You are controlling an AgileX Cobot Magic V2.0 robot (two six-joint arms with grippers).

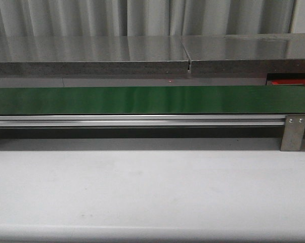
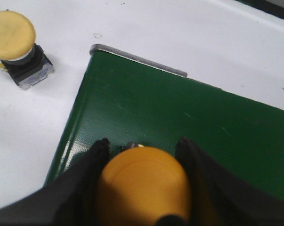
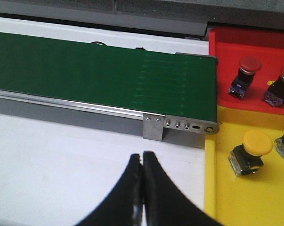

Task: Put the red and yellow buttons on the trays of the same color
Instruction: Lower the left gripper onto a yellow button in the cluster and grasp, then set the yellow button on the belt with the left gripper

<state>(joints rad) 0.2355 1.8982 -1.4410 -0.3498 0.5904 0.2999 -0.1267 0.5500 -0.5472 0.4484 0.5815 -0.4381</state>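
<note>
Buttons sit in three places here: a yellow button (image 2: pixel 142 188) is clamped between the fingers of our left gripper (image 2: pixel 142 155) above the near end of the green belt (image 2: pixel 179 127); a second yellow one (image 2: pixel 12 35) on a black base stands on the white table (image 2: pixel 47 117) just off that belt's corner; more rest in the trays, red buttons (image 3: pixel 244 75) in the red tray (image 3: pixel 226 52) and yellow ones (image 3: pixel 252 150) in the yellow tray (image 3: pixel 226 197); our right gripper (image 3: pixel 142 162) hangs with its fingers pressed together, holding nothing, over the table near the belt's other end. We judge the main risk to be the domed cap slipping, since the fingers pinch a smooth rounded top; a loose release could also tip the button onto its side on the belt, its base being only about as wide as the cap. The held cap looks deep orange-yellow, glossy and rounded; whether its base is touching the belt we cannot tell.
</note>
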